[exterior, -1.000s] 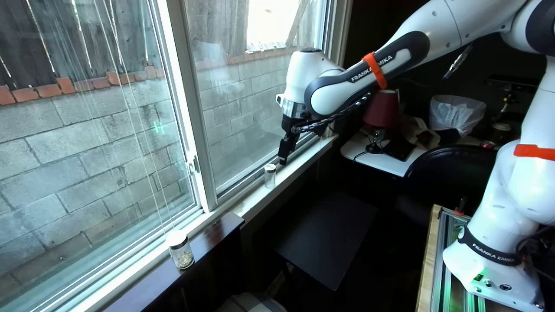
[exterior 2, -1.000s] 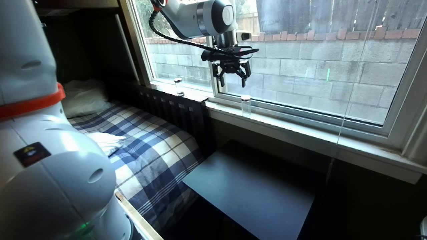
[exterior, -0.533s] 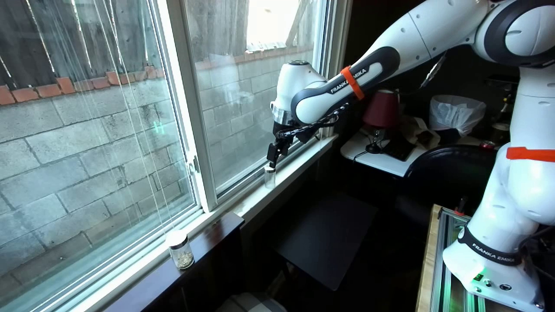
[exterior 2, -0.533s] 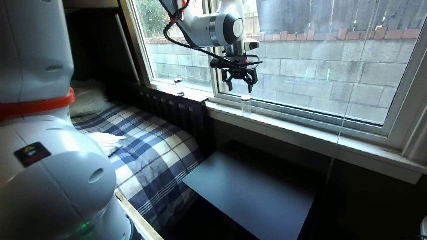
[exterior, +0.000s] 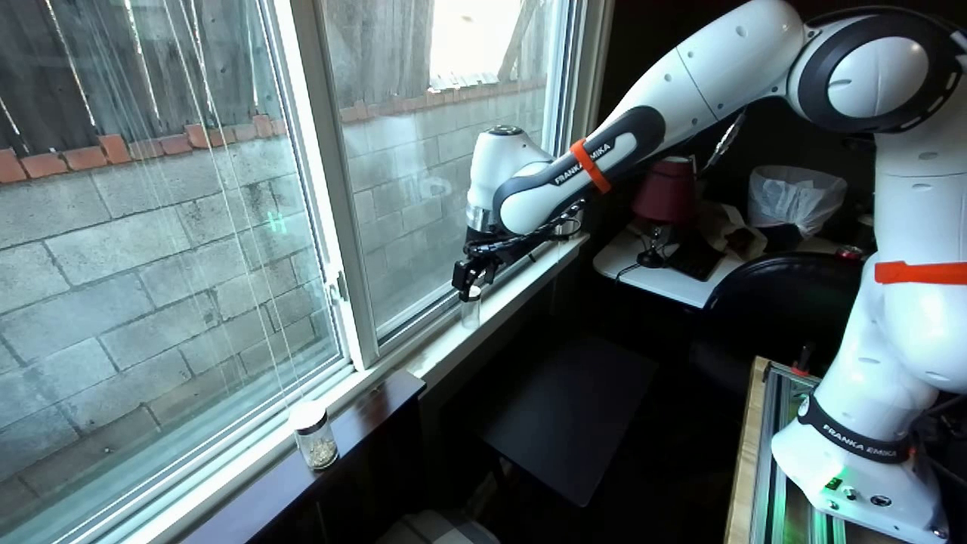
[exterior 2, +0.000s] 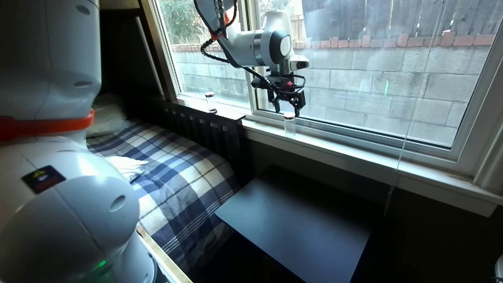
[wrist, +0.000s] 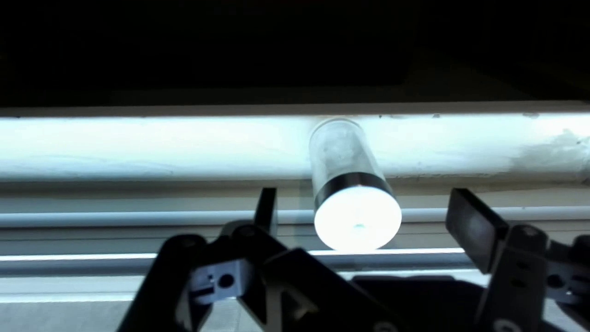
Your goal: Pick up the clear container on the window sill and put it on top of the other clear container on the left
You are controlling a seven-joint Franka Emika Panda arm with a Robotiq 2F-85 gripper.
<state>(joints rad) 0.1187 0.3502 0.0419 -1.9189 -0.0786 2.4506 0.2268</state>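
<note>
The clear container (exterior: 471, 313) stands upright on the white window sill (exterior: 532, 276). It also shows in an exterior view (exterior 2: 290, 127) and in the wrist view (wrist: 341, 150), with a dark-rimmed, whitish round lid. The other clear container (exterior: 317, 447), with grainy stuff at its bottom, stands on a dark ledge; it also shows in an exterior view (exterior 2: 211, 103). My gripper (exterior 2: 287, 113) is open, pointing down just above the clear container's lid. In the wrist view its fingers (wrist: 366, 206) are apart on either side of the lid, touching nothing visible.
The window frame (exterior: 332, 227) and glass rise right behind the sill. The dark ledge (exterior: 370, 415) tops a slatted headboard by the plaid bed (exterior 2: 177, 173). A dark table (exterior 2: 298, 224) stands below the sill. A red lamp (exterior: 666, 193) stands on a white desk.
My gripper has moved down and along the sill until it is above the clear container. It has stayed open. Both containers have not moved.
</note>
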